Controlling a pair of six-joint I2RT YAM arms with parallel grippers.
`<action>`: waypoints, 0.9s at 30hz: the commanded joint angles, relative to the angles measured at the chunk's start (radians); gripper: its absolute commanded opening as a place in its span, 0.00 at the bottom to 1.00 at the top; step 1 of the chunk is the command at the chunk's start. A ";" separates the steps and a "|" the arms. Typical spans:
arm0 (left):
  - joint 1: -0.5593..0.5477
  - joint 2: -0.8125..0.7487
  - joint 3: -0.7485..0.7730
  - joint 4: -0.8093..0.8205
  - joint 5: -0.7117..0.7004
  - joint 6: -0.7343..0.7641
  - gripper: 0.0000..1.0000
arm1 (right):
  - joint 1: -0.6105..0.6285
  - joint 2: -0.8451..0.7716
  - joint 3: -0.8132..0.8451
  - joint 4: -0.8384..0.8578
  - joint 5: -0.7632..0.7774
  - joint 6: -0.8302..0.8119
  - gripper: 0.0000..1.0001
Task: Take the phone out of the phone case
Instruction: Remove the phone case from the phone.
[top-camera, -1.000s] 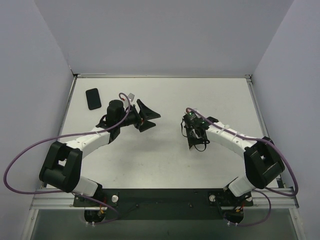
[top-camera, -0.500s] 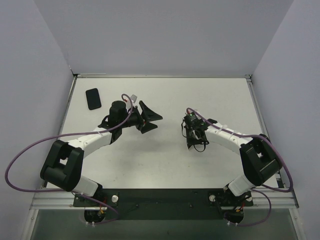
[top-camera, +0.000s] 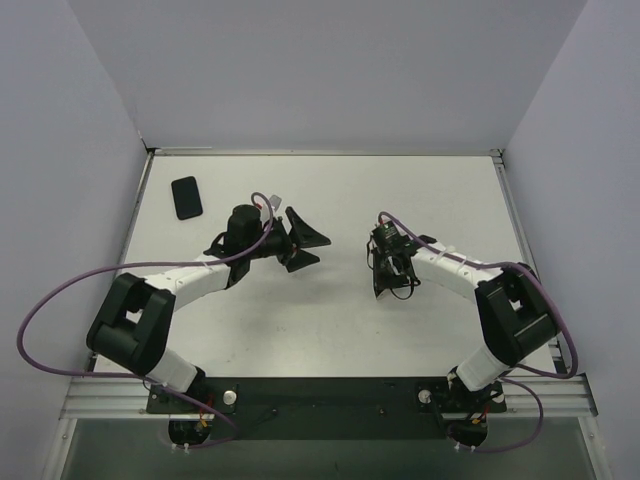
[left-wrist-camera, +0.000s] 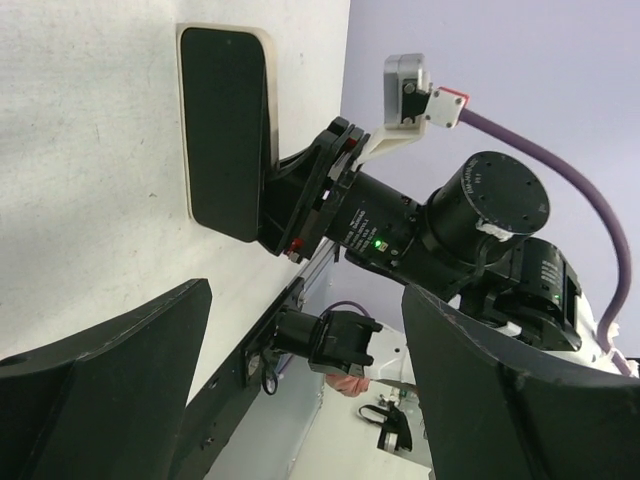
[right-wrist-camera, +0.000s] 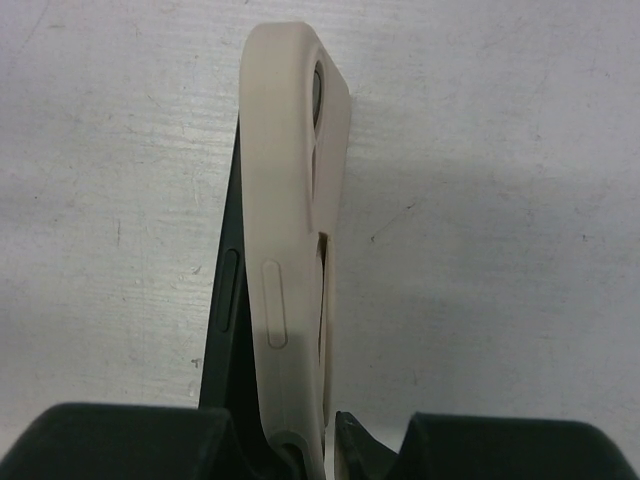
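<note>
R gripper (top-camera: 388, 272) is clenched on the lower end of the phone case (right-wrist-camera: 290, 200) and holds it edge-up over the table (top-camera: 330, 330), right of centre. The phone (right-wrist-camera: 225, 300) sits in the case, w/ its long edge apparently lifted off the case wall. L gripper (top-camera: 318, 249) is released, jaws wide apart and nothing between them, near the case but not touching.

Risks:
- The soft case could flex in the R pinch, letting case + phone slip or twist out.
- If L closes on case rim and phone together, there is no separation, only a tug against R.
- If the phone pops free w/o a hold, it drops to the table.

Hidden/unclear:
- The R pinch point is cut off at the frame bottom, so can't tell if the pads bear on the case only or on the phone too.
- How much of the phone is seated is uncertain.
- A dark slab (top-camera: 186, 197) lies at far left, identity unclear.
</note>
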 joint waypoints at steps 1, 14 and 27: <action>-0.033 0.040 0.035 0.020 -0.011 0.004 0.88 | -0.020 0.197 -0.079 0.165 0.003 0.061 0.13; -0.079 0.097 0.060 0.051 -0.015 -0.012 0.88 | -0.021 0.235 -0.079 0.177 -0.053 0.086 0.00; -0.118 0.175 0.112 -0.079 -0.058 0.049 0.75 | 0.039 -0.006 -0.143 0.184 -0.232 0.022 0.00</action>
